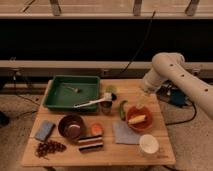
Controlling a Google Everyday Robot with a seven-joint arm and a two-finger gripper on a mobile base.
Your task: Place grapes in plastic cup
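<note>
The grapes, a small dark reddish-purple bunch, lie on the wooden table at its front left corner, just below the blue sponge. A small yellow-green thing that looks like the plastic cup stands at the back middle, by the green tray's right edge. My gripper hangs from the white arm at the right, just above the far rim of the orange bowl. It is far from the grapes and to the right of the cup.
A green tray holds a white brush. A dark metallic cup, a green vegetable, a maroon bowl, an orange fruit, a striped block, a grey cloth and a white cup stand on the table.
</note>
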